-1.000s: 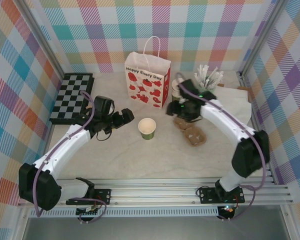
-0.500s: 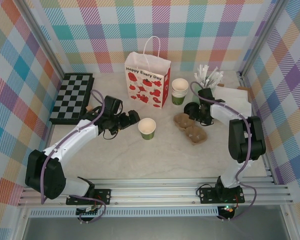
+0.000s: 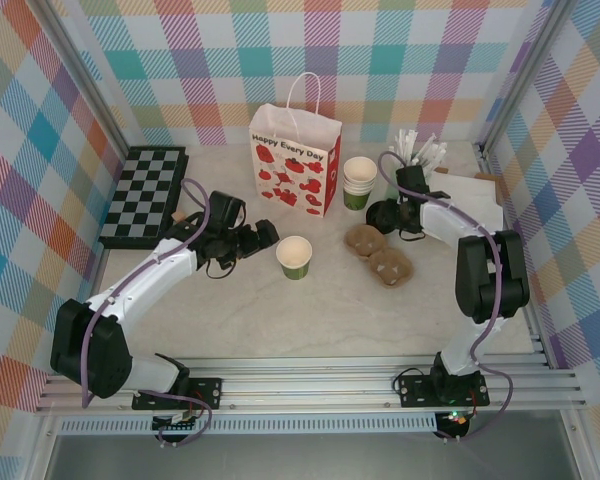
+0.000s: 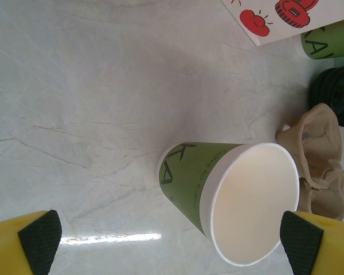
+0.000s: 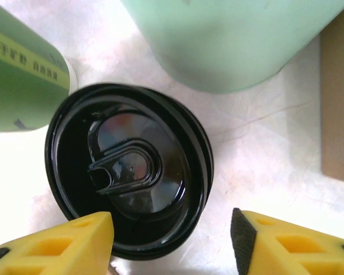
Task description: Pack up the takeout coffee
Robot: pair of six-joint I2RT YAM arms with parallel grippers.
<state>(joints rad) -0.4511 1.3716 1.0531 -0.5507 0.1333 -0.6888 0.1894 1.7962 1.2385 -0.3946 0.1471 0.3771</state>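
The takeout coffee, an uncovered green paper cup (image 3: 294,257) (image 4: 229,195) with a cream inside, stands upright mid-table. My left gripper (image 3: 260,238) (image 4: 171,238) sits just left of it, open wide, with the cup's rim near its right pad. A stack of black plastic lids (image 3: 383,215) (image 5: 129,172) lies right of the green cup stack. My right gripper (image 3: 392,213) (image 5: 172,240) hovers over the lids, open. Its left finger overlaps the stack's edge and its right finger stands apart on bare table.
A white strawberry paper bag (image 3: 295,165) stands at the back centre. Stacked green cups (image 3: 359,180) and a mint tumbler (image 3: 415,160) of white sticks crowd the lids. Brown pulp carriers (image 3: 380,258) lie right of the cup. A chessboard (image 3: 145,195) is at far left.
My right arm pulled back from the carriers and settled over the black lids, its jaws narrowing a little. My left gripper moved closer to the uncovered cup, then held still.
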